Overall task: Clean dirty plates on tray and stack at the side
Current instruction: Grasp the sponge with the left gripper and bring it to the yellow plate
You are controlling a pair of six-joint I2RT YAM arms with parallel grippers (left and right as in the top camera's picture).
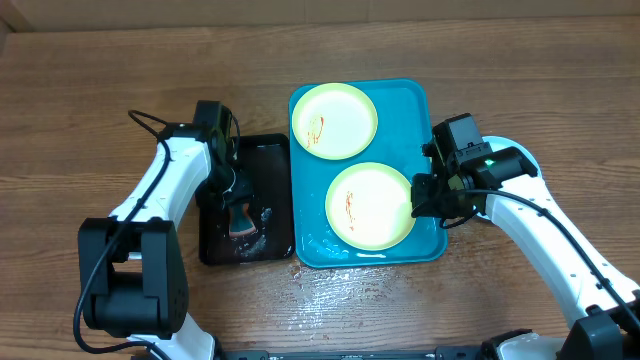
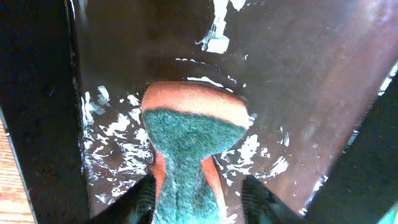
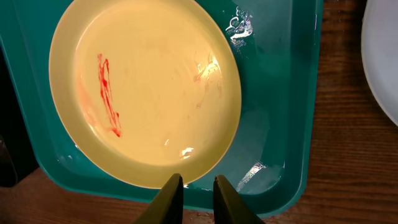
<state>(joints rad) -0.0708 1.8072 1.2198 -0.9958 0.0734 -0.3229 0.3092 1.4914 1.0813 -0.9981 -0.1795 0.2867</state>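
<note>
Two yellow-green plates lie on the turquoise tray (image 1: 410,100), a far one (image 1: 334,121) and a near one (image 1: 369,205), each with a red smear. In the right wrist view the near plate (image 3: 149,87) fills much of the tray (image 3: 280,124). My right gripper (image 1: 440,210) hovers at the tray's right side by the near plate. Its fingers (image 3: 197,180) are nearly together with nothing between them. A pale plate edge (image 3: 382,56) shows on the table right of the tray, partly hidden under my right arm in the overhead view. My left gripper (image 2: 198,180) is partly open over an orange and green sponge (image 2: 193,124).
A smaller black tray (image 1: 270,160), wet inside, sits against the turquoise tray's left side, and the sponge (image 1: 243,220) rests in it. Water lies on the wooden table in front of the turquoise tray (image 1: 340,290). The left arm's cable loops at the back left.
</note>
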